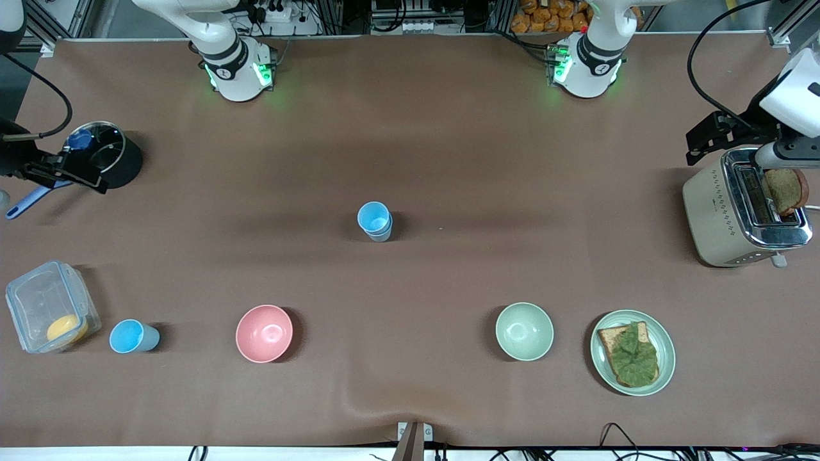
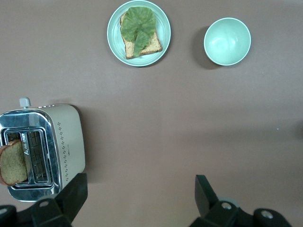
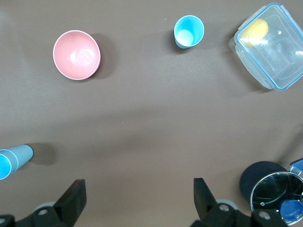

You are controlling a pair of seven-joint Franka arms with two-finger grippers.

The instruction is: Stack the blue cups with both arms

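Note:
Two blue cups, one nested in the other, stand upright at the middle of the table. Their inside is bright blue, their outer wall is paler, and a second rim line shows just under the top. They also show at the edge of the right wrist view. A brighter sky blue cup stands beside the plastic box, nearer the front camera; the right wrist view shows it too. My right gripper is open and empty, up over the table beside the black pot. My left gripper is open and empty, up beside the toaster.
A pink bowl and a pale green bowl stand nearer the front camera than the middle cups. A plate with toast and lettuce, a toaster, a black pot with glass lid and a clear box stand toward the table's ends.

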